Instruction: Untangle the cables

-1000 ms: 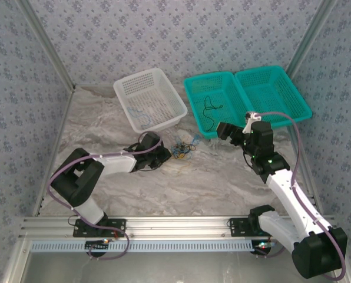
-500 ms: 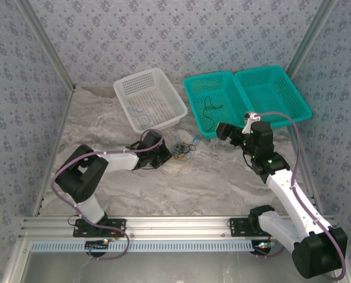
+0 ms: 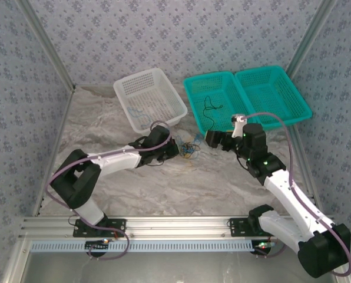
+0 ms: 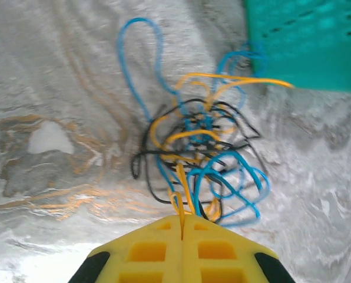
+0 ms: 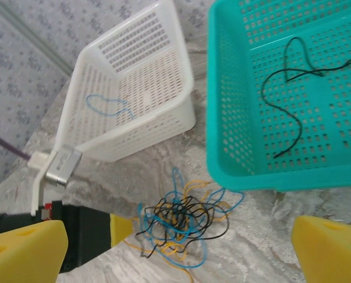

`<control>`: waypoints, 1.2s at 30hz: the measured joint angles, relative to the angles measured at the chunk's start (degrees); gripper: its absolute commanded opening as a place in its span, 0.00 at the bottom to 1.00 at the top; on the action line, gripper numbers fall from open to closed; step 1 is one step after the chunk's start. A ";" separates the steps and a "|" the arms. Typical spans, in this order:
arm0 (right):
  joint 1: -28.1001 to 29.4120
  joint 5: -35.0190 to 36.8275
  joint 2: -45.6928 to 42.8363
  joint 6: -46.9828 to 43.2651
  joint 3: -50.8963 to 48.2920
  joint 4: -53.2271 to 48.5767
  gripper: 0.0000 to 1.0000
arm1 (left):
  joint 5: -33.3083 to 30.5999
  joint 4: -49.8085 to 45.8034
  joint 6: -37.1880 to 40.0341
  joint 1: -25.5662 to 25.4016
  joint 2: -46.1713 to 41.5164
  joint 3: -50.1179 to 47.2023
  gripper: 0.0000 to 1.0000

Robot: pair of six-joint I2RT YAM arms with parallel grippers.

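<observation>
Plainly, the cables (image 3: 189, 148) are light, limp and very thin; they will slide over one another under a gentle pull but cinch into knots if yanked. They lie as a loose clump of blue, black and yellow wire on the counter (image 3: 222, 183), just in front of the teal basket (image 5: 270, 177) and near the white basket (image 5: 134, 141).

The left end effector (image 4: 182, 221) is pinched closed on a yellow strand (image 4: 181, 183) at the clump's near edge, a fair place to take hold, since a free-looking run leads from there into the middle. The right end effector (image 3: 211, 139) hovers above with its jaws spread wide, holding nothing.

The clump has no clear long axis; it is roughly round. In the left wrist view the held strand runs straight away from the pads, a blue loop (image 4: 140, 53) reaches out toward the top, and a yellow arc (image 4: 246, 79) stretches toward the teal basket.
</observation>
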 measured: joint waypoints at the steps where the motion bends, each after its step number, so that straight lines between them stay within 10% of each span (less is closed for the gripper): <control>1: 0.87 -0.11 0.20 -0.72 0.00 0.04 1.00 | -0.22 -0.02 1.53 -0.61 -1.03 0.24 0.00; 18: 14.40 -3.19 8.39 -16.24 -0.90 11.52 1.00 | 11.41 -4.87 24.22 -0.39 -10.64 6.49 0.00; 36: 19.69 0.98 16.70 -29.40 -8.50 34.75 0.75 | 22.56 0.61 21.24 5.38 -17.38 3.39 0.00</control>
